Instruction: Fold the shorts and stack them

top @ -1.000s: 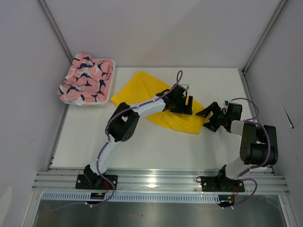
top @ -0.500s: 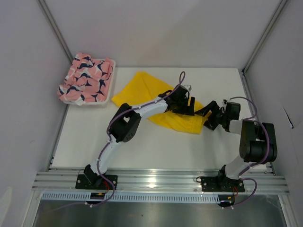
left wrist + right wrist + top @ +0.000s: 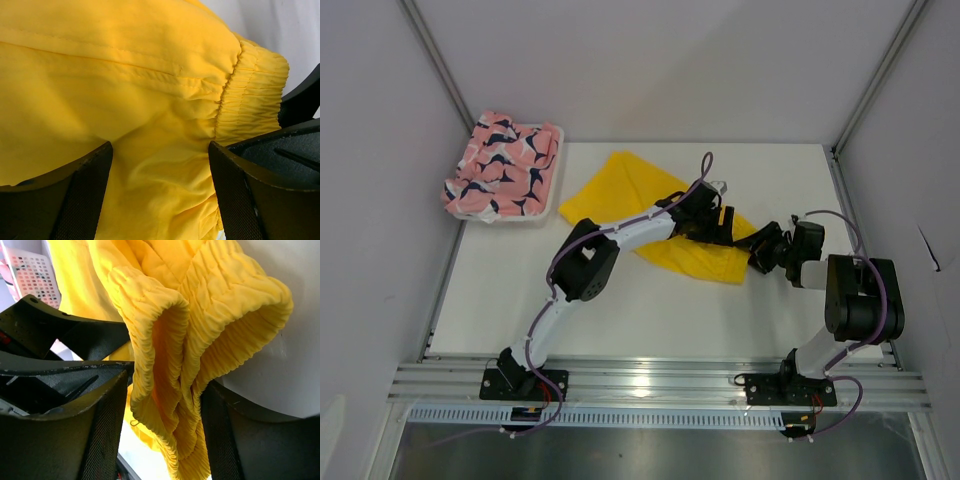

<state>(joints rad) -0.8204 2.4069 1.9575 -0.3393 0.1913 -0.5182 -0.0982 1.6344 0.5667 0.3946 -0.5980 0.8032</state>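
The yellow shorts [image 3: 615, 190] are found spread on the bench [image 3: 520, 290], soft, light and limp. The left pincer [image 3: 159, 165] is set apart over loose cloth. The gathered waistband [image 3: 215, 305] fills the right pincer [image 3: 165, 390]; clamping cannot be confirmed. The waistband is judged the firmest hold.

The left arm [image 3: 630, 228] and right arm [image 3: 855, 300] are made of white tubular links joined by bulky black joint housings, each on a black base plate [image 3: 525, 383]. Thin purple cables [image 3: 550, 270] loop loosely along both. The left gripper [image 3: 159, 150] and right gripper [image 3: 165, 385] have matte black fingers [image 3: 70, 205] with finely textured inner faces
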